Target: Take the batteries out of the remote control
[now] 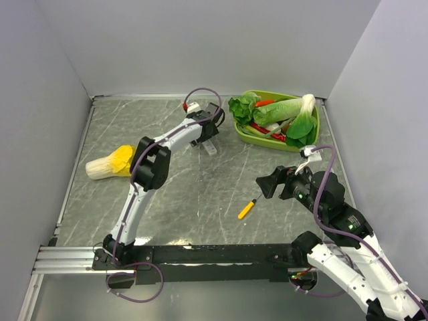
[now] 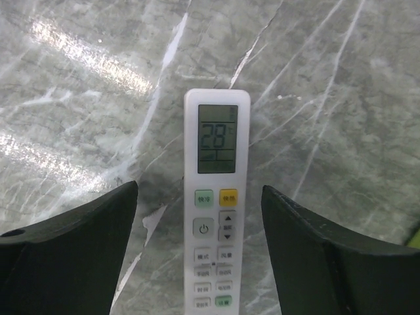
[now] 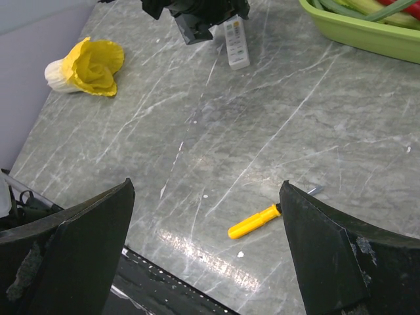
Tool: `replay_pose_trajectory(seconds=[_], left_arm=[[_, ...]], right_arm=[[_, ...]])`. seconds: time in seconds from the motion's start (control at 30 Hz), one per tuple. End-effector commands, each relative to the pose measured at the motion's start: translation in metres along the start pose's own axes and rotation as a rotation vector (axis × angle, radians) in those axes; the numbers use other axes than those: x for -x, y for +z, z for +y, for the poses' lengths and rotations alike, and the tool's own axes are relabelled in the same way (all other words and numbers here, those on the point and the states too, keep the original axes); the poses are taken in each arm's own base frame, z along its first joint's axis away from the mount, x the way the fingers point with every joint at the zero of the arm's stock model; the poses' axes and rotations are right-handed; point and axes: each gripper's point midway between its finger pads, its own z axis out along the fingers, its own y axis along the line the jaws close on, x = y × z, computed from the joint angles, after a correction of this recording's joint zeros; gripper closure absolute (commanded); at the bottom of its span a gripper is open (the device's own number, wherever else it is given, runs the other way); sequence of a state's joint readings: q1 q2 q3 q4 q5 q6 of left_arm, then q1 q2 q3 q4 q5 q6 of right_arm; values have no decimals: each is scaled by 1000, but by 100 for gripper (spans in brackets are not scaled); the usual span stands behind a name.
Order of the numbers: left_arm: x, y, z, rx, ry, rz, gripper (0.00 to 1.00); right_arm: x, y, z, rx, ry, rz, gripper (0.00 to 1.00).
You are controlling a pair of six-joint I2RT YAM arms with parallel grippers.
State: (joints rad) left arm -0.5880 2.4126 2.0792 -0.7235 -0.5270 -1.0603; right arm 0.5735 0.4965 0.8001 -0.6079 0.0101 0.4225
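The white remote control lies face up on the marble table, display reading 28 and buttons showing. My left gripper is open, its jaws straddling the remote's lower half without touching it. In the top view the remote sits at the far middle, just under the left gripper. It also shows in the right wrist view. The batteries are not in view. My right gripper is open and empty above the table, at the right in the top view.
A yellow-handled screwdriver lies near the front middle, by the right gripper's right finger in the right wrist view. A green tray of vegetables stands at the back right. A yellow cabbage lies at the left.
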Motion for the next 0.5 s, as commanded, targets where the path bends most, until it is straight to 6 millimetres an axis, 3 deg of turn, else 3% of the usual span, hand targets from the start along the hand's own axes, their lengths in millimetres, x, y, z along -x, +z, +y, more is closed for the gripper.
replay_pose_trajectory(seconds=[0.0,0.17,0.27,0.3,0.37,0.4,0.43,0.47], left_arm=[[-9,4,2,23,15,16,21],[-14,-1,6,10,40,44,29],[-15,-9,12,5,53,59,42],[-22,-8,21,16,68,78,52],[-19,-26,11,-79,72,104,57],[-23,-36,20,-110,90,133,58],[-23,-47,-2,-246,86,148,59],[-23,-55,-3,-297,79,155,62]], right_arm=[[7,-6,4,19,-2,-23,0],[6,-8,4,20,-8,-25,0],[1,-6,9,56,-4,-14,0],[0,-5,10,62,0,-13,0],[-3,-2,14,91,12,-13,1],[-4,-1,16,105,13,-16,1],[-6,2,22,148,14,-20,1],[-7,3,25,167,15,-23,2]])
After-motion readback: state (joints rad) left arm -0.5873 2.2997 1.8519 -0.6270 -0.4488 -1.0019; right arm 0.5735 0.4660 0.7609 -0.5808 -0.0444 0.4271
